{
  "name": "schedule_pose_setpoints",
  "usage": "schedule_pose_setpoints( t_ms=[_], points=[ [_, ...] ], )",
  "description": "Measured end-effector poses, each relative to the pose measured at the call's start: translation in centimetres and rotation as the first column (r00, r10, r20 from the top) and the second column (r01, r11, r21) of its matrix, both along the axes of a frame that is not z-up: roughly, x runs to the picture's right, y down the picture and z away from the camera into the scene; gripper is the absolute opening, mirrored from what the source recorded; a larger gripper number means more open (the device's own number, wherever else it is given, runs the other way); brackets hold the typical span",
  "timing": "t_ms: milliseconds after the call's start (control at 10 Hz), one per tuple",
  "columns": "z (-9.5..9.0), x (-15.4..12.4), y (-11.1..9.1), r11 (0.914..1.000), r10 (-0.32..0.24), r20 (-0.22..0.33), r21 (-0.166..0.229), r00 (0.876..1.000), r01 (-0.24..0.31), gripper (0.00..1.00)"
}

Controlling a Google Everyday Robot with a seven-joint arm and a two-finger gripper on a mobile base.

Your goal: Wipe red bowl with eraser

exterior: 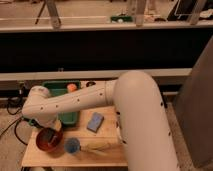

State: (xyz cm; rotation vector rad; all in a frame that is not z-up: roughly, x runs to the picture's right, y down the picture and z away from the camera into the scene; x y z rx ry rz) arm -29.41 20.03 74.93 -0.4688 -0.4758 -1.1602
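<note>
The red bowl (49,139) sits at the surface's (107,152) nine o'clock corner; the end effector (51,128) hangs over it, grip state unclear.

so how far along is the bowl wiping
Reaching looks done: the arm bends down over the red bowl at the table's front left. The gripper sits just above the bowl, hidden behind the arm, and the eraser is visible in the bowl. Whether wiping has begun can't be told.
</note>
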Motion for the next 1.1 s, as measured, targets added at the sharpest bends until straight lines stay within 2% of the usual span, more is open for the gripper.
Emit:
schedule_pose_setpoints(
  t_ms=[400,600,900,1100],
  points=[
    [-0.7,-0.7,1.7,0.9984,-0.027,0.052,-0.048,0.998,0.029,0.00],
    [-1.6,-0.7,2.8,0.9968,-0.040,0.070,-0.066,0.997,0.045,0.00],
    [-2.3,0.3,3.0,0.9966,-0.046,0.063,-0.066,0.997,0.050,0.00],
    [-2.0,2.4,2.6,0.9978,-0.026,0.022,-0.060,0.999,0.028,0.00]
  ],
)
